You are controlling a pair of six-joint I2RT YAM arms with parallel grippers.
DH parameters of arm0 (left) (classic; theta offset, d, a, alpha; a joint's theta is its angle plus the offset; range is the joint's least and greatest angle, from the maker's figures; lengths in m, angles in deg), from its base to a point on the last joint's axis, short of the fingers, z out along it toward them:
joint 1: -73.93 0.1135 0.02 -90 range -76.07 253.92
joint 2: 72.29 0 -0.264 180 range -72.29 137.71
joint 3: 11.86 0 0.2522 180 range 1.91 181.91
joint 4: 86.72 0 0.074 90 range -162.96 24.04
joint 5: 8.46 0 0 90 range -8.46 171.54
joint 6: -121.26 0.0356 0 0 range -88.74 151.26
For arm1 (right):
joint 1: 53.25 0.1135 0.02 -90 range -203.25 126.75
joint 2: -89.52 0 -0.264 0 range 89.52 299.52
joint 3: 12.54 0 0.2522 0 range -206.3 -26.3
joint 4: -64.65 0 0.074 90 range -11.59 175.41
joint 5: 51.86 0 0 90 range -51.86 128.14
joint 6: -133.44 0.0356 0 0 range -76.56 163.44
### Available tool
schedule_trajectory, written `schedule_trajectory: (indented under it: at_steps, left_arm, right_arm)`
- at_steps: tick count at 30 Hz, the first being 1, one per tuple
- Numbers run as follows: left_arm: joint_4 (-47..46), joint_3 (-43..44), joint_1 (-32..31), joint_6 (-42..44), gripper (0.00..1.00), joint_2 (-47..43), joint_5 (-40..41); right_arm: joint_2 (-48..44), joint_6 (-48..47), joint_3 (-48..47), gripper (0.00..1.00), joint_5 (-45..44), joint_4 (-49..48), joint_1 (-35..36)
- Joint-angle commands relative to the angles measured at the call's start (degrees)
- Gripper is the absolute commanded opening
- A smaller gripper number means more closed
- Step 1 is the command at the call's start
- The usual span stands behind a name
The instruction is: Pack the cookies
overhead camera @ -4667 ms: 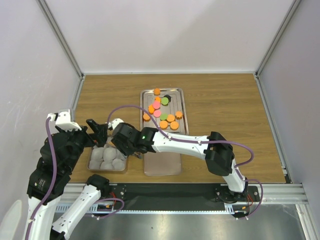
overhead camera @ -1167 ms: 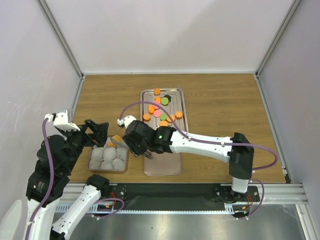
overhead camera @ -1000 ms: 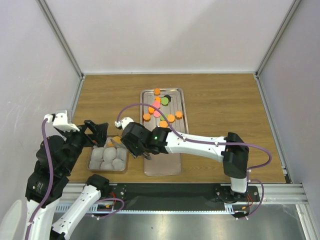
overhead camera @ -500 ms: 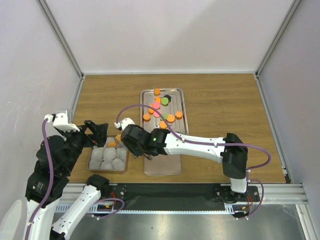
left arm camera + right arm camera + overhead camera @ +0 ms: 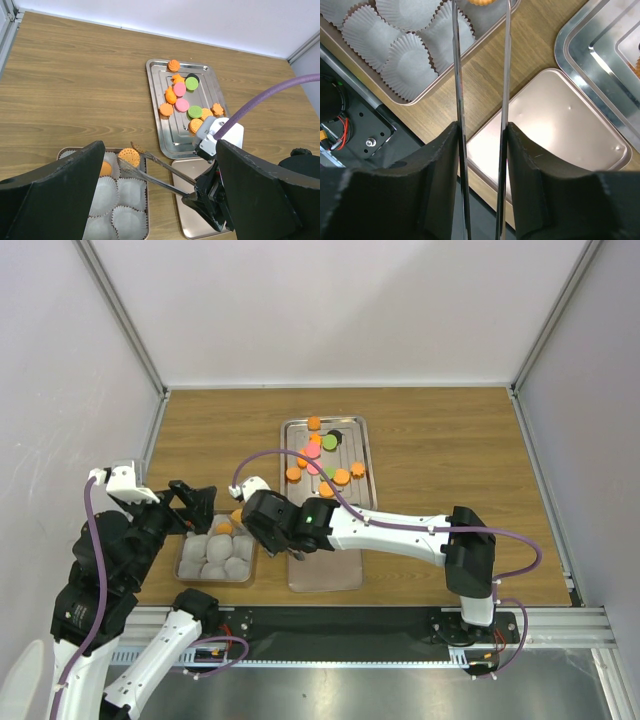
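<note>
Cookie in play: an orange cookie [image 5: 129, 156] sits between the tips of the tongs [image 5: 506, 65], over the right far cup of the box [image 5: 67, 150]; whether it already rests in the paper cannot be told.
Already packed: a second orange cookie [image 5: 105, 167] lies in the cup at 9 o'clock of the first.
Still to fill: the other white paper cups [image 5: 131, 192] show nothing inside.
Remaining stock: the cookies [image 5: 182, 97], orange, pink, green and one black, spread over both halves of the steel tray [image 5: 160, 75], at 1 o'clock of the box.
Right gripper [image 5: 481, 150]: clamped on the tongs' handles, reaching across from 3 o'clock.
Left gripper [image 5: 160, 145]: fingers wide apart, holding nothing, hanging above the box's far left corner.
Also on the table: a pale pink tray [image 5: 545, 125] at 3 o'clock of the box.
Step in hand: placing, by the look of it, a cookie into its cup.
Next move: likely easing the tongs apart so the cookie drops flat, then lifting clear without snagging the paper.
</note>
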Motion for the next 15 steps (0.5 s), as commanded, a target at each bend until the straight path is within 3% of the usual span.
schedule_trajectory:
  at_steps: [1,15]
  left_arm:
    - [-1.0,0.4,-0.3,1.0,1.0,-0.3,0.6]
    - [-1.4,0.1,-0.3,0.7,1.0,-0.1,0.3]
  right_arm:
    - [-0.7,-0.7,-2.3,0.45,-2.0,-0.7,0.3]
    - [-1.7,-0.5,-1.2,0.48,-2.4,-0.7,0.4]
